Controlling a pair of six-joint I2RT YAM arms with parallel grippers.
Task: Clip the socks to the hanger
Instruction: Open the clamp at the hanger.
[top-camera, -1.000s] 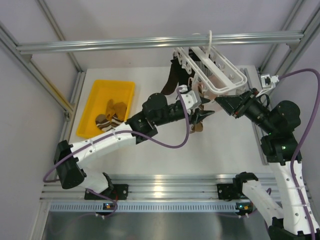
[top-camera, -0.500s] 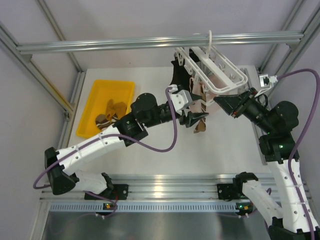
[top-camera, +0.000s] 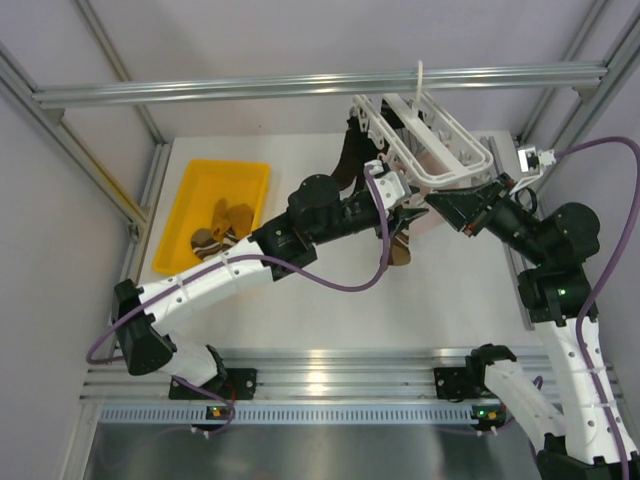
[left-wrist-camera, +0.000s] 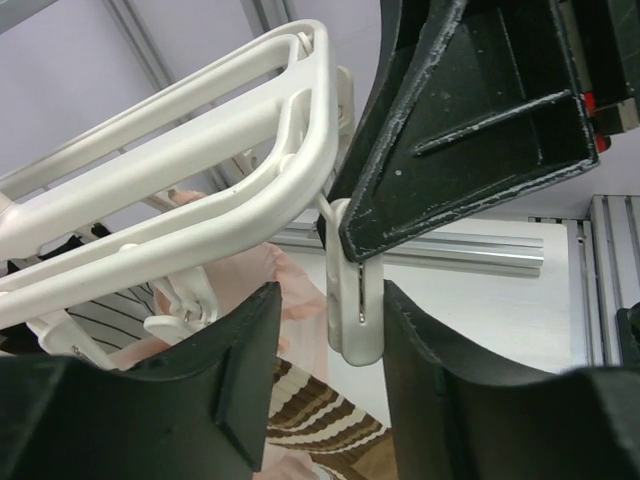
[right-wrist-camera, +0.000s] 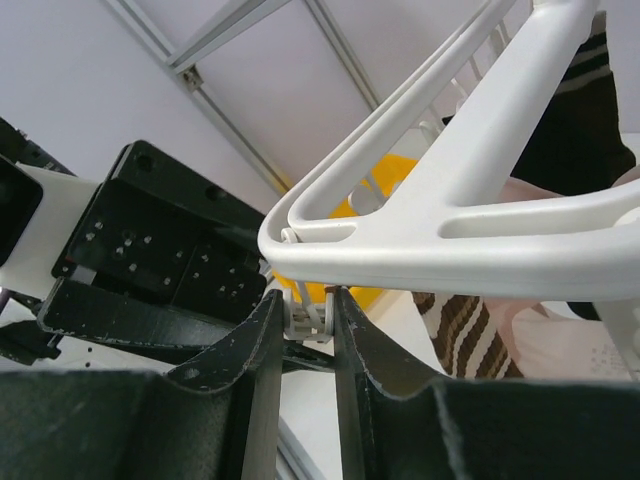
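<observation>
Above white table (top-camera: 440, 310), right jaws pinch a hanger (left-wrist-camera: 200, 170) clip (left-wrist-camera: 356, 315); left jaws stand open around it.

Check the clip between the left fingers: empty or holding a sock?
Empty: the clip hangs bare between the left fingers, with the striped sock lower down, outside it.

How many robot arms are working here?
2. The left white robot arm reaches from the near-left corner toward the white plastic drying hanger; the right white robot arm stands along the right side.
</observation>
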